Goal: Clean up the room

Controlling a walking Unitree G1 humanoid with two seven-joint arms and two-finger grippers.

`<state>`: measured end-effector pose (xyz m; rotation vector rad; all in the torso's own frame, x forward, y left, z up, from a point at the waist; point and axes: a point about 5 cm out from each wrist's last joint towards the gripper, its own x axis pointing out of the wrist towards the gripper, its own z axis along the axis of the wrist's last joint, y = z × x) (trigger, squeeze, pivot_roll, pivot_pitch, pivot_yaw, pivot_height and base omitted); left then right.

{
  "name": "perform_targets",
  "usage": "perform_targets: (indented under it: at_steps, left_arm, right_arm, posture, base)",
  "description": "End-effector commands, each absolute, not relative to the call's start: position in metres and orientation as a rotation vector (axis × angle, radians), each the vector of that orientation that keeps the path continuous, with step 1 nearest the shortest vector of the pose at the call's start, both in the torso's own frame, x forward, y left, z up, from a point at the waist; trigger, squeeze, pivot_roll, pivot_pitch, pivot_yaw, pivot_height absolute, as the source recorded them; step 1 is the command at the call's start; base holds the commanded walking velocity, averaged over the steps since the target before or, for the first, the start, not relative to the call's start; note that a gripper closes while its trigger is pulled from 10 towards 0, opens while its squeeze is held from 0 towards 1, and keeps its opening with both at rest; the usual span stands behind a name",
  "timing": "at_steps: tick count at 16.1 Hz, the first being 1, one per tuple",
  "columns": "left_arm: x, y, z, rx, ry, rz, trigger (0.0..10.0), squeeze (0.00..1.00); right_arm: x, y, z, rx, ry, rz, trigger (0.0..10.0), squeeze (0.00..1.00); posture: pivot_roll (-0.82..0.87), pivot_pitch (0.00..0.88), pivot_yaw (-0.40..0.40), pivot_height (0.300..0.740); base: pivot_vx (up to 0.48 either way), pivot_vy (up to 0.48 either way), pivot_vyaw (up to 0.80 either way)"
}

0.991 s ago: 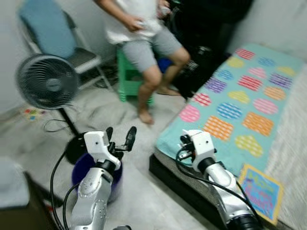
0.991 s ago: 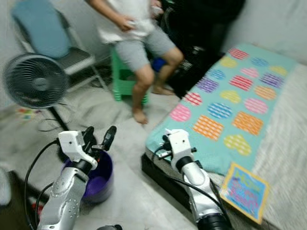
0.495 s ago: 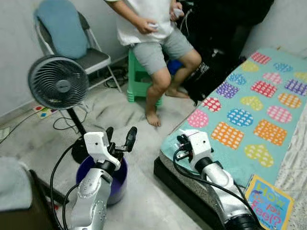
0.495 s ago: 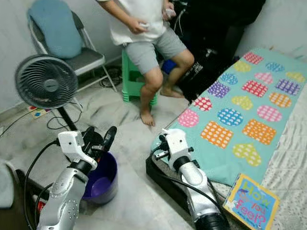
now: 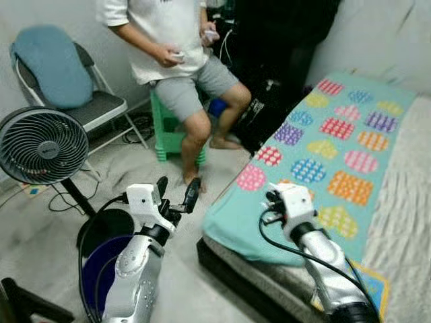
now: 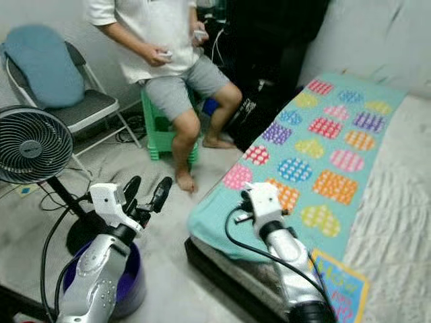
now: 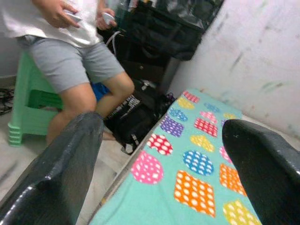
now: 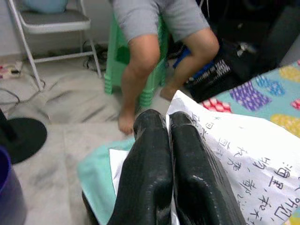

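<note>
From the head, the left gripper (image 5: 176, 193) is raised with its two black fingers spread and nothing between them; just below and behind it on the floor stands the purple bin (image 6: 125, 291), likely where rubbish is meant to go. Beyond that gripper a person (image 5: 176, 64) sits on a green stool (image 5: 166, 131), with a standing fan (image 5: 42, 146) off to its left. The right gripper (image 5: 275, 202) is held over the near edge of the spotted turquoise bedsheet (image 5: 337, 151), and a picture book (image 6: 339, 288) lies on the mattress behind its arm. The left wrist view looks out between the parted fingers (image 7: 65, 159) at the sheet ahead. The right wrist view has the fingers (image 8: 147, 173) pressed together on a sheet of handwritten paper (image 8: 234, 145), pinched at its edge so it hangs free, probably for carrying to the bin.
</note>
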<state>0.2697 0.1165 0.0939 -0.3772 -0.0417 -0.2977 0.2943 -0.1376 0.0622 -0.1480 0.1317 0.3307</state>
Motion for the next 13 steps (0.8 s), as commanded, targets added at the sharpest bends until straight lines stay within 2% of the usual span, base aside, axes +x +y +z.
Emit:
perform_targets:
  at_steps: [1,6,13]
  left_arm:
    - [0.2710,0.1192,0.0942,-0.380,-0.043,-0.271,10.0,0.00]
    - [0.2733,0.1216,0.0888,-0.360,-0.009,-0.219,10.0,0.00]
    - [0.2712,0.1216,0.0889,-0.351,-0.009,-0.221,10.0,0.00]
  right_arm:
    - [0.2979,-0.1297,0.0677,-0.139,0.110,0.350,10.0,0.00]
    - [0.2985,-0.1291,0.0694,-0.162,0.092,0.362,10.0,0.00]
    - [0.2962,-0.1271,0.0682,-0.171,0.088,0.380,10.0,0.00]
  posture:
    - [0.01,0.033,0.027,0.740]
    - [0.01,0.029,0.027,0.740]
    - [0.02,0.039,0.029,0.740]
  base:
    - [0.251,0.000,0.00]
    - [0.049,0.000,0.00]
    - [0.000,0.000,0.80]
